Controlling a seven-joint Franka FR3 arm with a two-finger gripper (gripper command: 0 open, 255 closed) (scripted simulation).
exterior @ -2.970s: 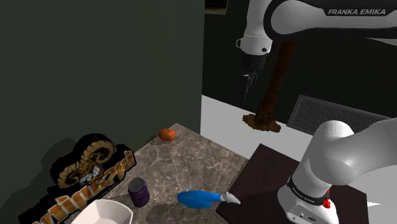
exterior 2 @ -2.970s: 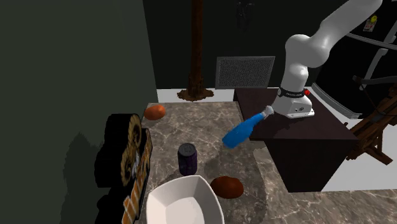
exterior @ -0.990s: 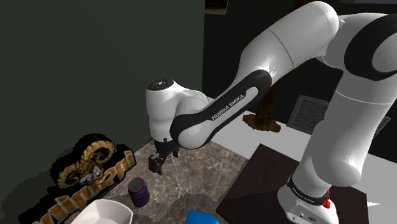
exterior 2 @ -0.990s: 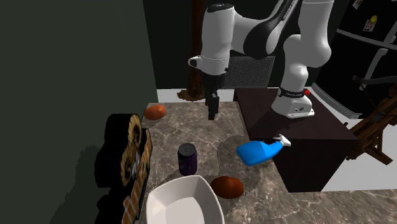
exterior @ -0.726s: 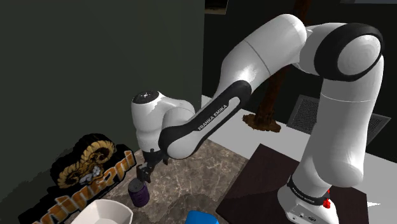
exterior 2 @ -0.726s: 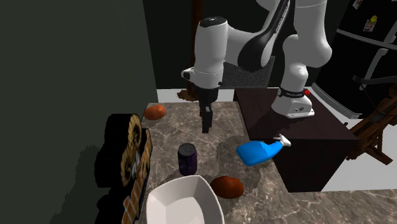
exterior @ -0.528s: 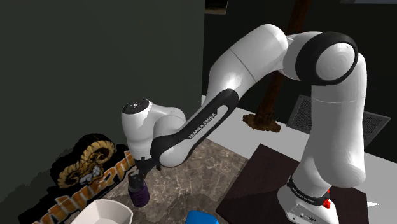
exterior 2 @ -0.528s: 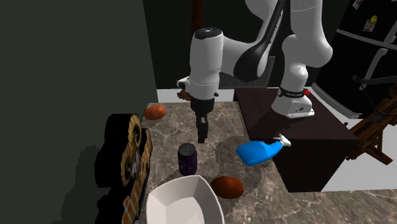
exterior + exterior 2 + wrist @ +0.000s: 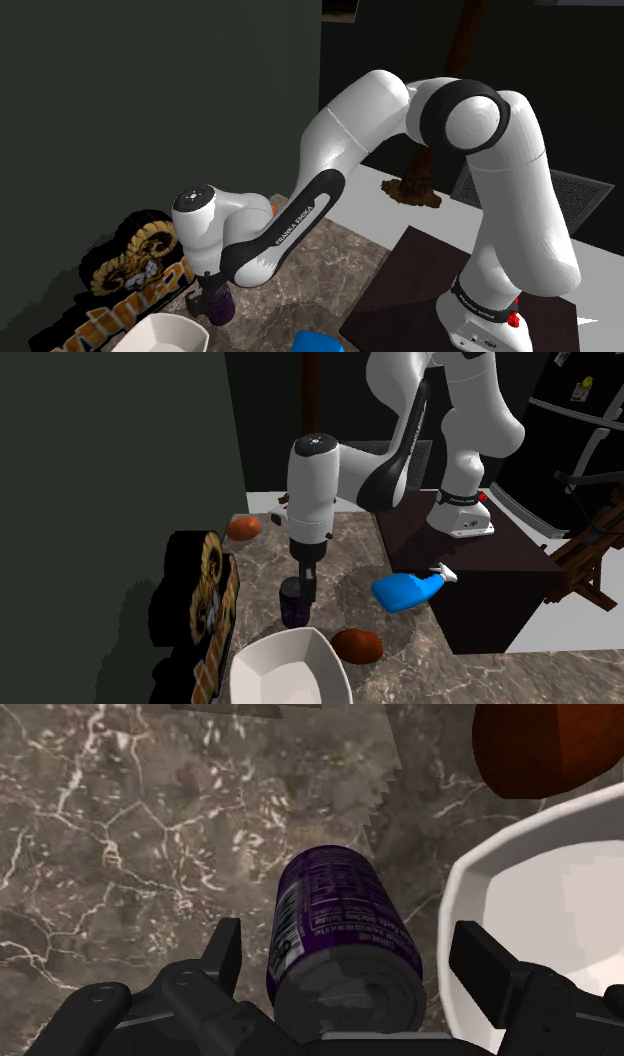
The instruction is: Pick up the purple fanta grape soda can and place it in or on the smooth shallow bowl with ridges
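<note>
The purple can (image 9: 345,929) is standing upright on the marble countertop (image 9: 150,834), at the lower left of the shoulder view and lower centre of the second exterior view. The white bowl (image 9: 290,667) is sitting just beside the can, toward the bottom edge of the second exterior view, and is not touching it. The gripper (image 9: 350,954) is straddling the can with its fingers (image 9: 225,949) spread wide; in the wrist view a gap is showing on each side, so the can is not being clasped. Half a second earlier the gripper was hanging just above the can top; it is now standing lower, with the fingertips alongside the can body. The arm elbow is also sitting lower in the shoulder view than before. A brown round object (image 9: 356,645) is lying near the bowl. The blue spray bottle (image 9: 405,590) is lying at the right of the can, in the same place as one second ago.
</note>
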